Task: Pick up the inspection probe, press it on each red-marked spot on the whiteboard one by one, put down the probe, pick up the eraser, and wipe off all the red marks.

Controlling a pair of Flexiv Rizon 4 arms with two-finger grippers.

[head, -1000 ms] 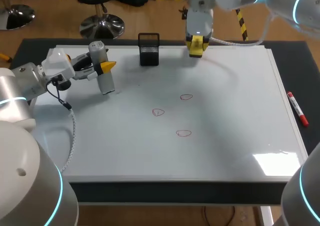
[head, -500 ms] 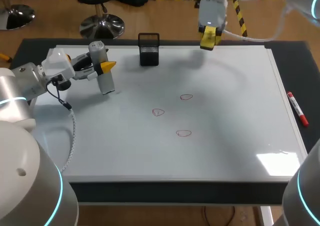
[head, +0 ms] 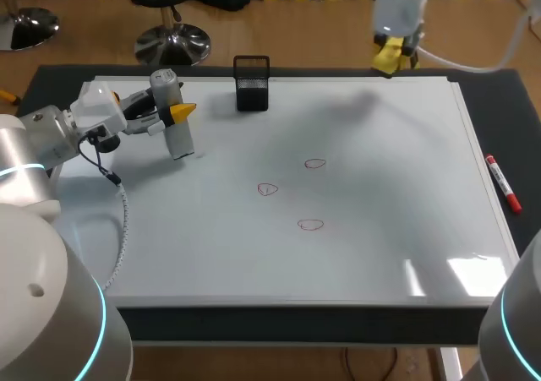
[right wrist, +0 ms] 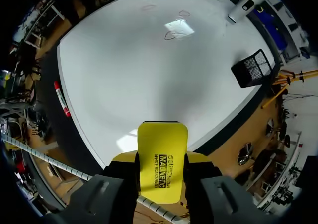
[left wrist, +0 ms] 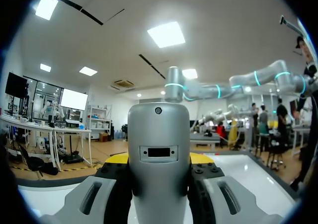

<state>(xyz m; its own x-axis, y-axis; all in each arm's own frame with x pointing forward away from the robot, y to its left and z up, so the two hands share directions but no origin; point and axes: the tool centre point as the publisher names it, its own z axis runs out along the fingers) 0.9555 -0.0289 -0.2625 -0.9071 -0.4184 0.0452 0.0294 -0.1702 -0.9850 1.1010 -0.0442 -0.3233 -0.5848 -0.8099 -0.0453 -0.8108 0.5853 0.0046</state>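
your left fingers (head: 182, 110) clamp the probe (head: 178, 140) clear of the red marks (head: 310, 224); your right fingers (right wrist: 123, 158) grip the eraser (right wrist: 161, 159) aloft, seemingly for wiping.

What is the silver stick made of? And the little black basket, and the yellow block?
The probe looks like smooth metal or silver-painted plastic: it has a soft grey sheen. The basket seems to be black wire mesh, with tiny holes showing. The eraser looks like matte yellow plastic, though I can't be sure.
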